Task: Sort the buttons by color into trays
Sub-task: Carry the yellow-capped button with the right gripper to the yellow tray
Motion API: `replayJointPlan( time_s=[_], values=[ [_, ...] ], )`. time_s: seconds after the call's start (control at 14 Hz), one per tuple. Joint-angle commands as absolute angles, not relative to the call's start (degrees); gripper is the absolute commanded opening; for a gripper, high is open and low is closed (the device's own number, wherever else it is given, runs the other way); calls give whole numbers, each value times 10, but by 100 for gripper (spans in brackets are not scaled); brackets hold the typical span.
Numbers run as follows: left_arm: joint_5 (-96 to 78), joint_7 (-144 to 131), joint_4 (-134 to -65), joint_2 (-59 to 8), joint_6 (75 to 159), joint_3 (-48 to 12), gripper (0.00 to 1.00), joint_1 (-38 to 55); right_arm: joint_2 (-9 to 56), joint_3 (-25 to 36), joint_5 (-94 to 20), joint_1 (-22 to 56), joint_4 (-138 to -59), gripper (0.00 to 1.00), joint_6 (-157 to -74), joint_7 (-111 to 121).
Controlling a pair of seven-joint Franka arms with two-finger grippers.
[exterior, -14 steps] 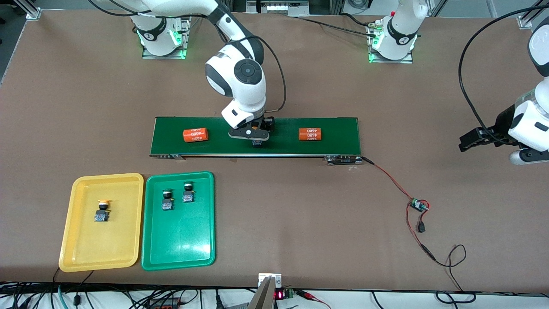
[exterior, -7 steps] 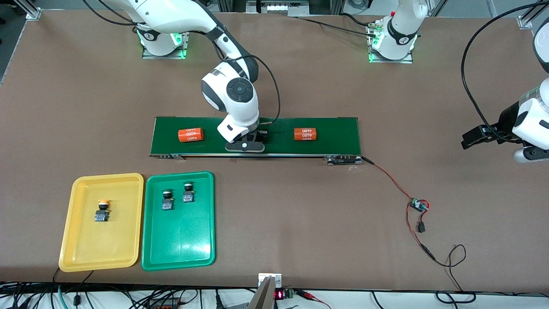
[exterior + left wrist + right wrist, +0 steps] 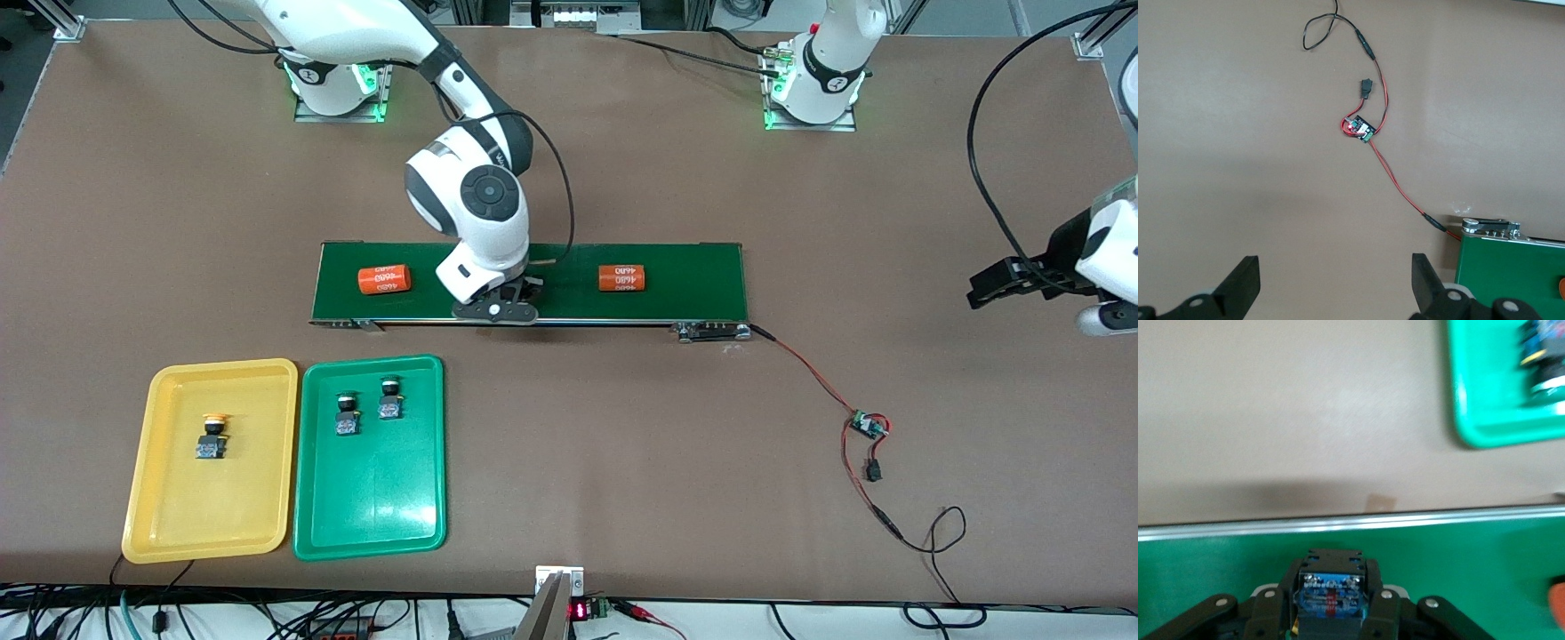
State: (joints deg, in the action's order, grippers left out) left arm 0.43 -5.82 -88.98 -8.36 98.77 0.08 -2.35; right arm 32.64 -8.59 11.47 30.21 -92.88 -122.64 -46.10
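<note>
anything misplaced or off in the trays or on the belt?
Nothing stands out. One yellow-capped button sits in the yellow tray, two green buttons in the green tray. Two orange cylinders lie on the conveyor belt. The right gripper holds a fourth button above the belt's edge.

A long dark-green conveyor belt [image 3: 676, 289] rests on the brown desk [image 3: 622, 462]. Two orange cylinders with white print are lying on the belt, one [image 3: 383, 280] toward the right arm's end, the other [image 3: 621, 278] toward the left arm's end. A red-and-black wire [image 3: 805, 369] runs from the belt's end to a small circuit board [image 3: 863, 425].
</note>
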Motion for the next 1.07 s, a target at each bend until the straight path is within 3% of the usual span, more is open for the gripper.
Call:
replayJointPlan(
  time_s=[0.0,0.43,1.0],
  values=[
    [-7,-23,-846,-66,921,4,100,-38,316,-91,109,237,-907,0,-1191,-366],
    [-6,13,-868,-49,918,-1,100,-39,323,-91,108,60,-901,0,-1195,-205],
    [-6,4,-903,-25,919,-3,100,-40,382,-89,115,-66,-850,0,-1209,-45]
  ],
)
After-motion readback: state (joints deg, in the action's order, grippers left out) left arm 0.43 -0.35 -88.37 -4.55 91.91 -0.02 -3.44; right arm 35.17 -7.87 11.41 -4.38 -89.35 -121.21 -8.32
